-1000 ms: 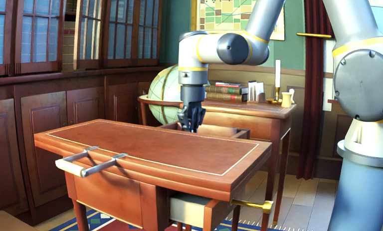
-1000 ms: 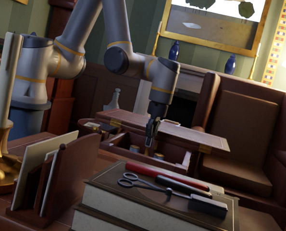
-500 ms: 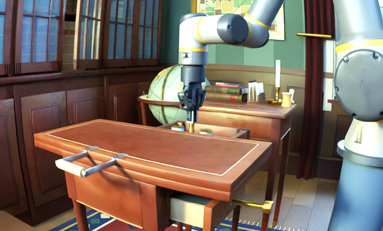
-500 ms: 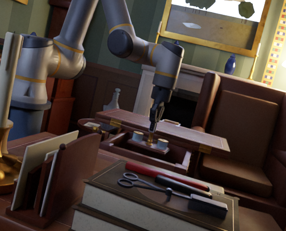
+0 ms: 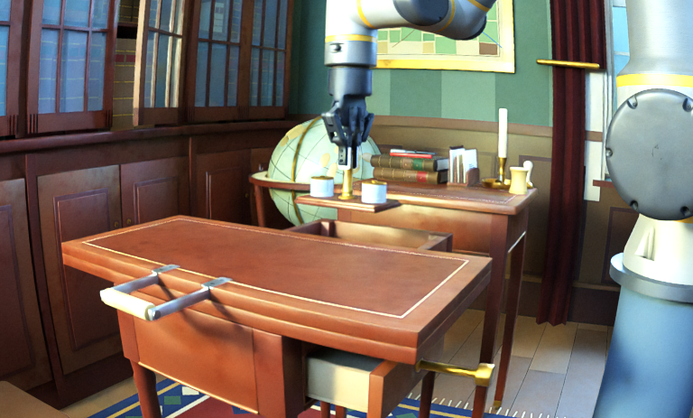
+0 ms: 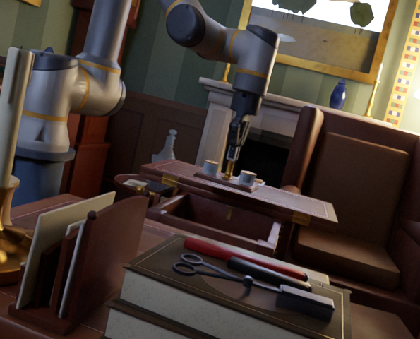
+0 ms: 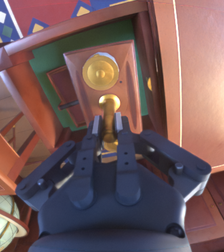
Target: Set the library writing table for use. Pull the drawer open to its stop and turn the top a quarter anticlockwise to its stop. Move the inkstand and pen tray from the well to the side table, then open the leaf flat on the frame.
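Note:
The inkstand point(image 5: 347, 198) point(image 6: 227, 178) point(image 7: 105, 90) is a wooden tray with two white pots and a brass post in the middle. It hangs in the air above the open well point(image 5: 375, 234) point(image 6: 217, 215) of the writing table. The pen tray point(image 7: 65, 99) lies below it on the well's green floor. The table top point(image 5: 276, 263) is turned across its frame, and the drawer point(image 5: 357, 378) stands pulled out with its brass handle. The side table point(image 5: 460, 199) is behind the well. My gripper point(image 5: 347, 161) point(image 6: 232, 157) point(image 7: 106, 124) points straight down and is closed on the inkstand's brass post.
The well's wooden rim point(image 5: 434, 237) lies just below the inkstand. A globe point(image 5: 306, 158) stands behind it. The side table carries books point(image 5: 409, 168), a letter rack point(image 5: 462, 166) and a candlestick point(image 5: 502, 148). A grey handle point(image 5: 153, 291) juts from the top's near edge. An armchair point(image 6: 363, 204) is beyond the table.

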Action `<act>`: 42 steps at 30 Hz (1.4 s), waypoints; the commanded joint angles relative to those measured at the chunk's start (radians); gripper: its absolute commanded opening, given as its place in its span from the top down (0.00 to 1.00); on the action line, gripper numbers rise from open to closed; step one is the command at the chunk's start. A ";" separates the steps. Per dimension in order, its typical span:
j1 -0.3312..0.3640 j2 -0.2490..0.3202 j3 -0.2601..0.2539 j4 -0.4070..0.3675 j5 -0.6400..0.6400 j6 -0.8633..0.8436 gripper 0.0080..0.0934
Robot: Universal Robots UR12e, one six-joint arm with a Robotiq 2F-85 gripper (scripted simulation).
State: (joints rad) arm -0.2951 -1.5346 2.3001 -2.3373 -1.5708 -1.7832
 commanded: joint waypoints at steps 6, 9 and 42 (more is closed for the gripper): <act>0.000 -0.027 -0.017 0.042 0.000 0.000 1.00; 0.000 -0.033 -0.021 0.052 0.000 0.000 1.00; -0.229 0.049 -0.115 0.062 0.000 -0.256 1.00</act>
State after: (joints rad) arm -0.5252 -1.4840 2.1874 -2.2741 -1.5709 -2.0410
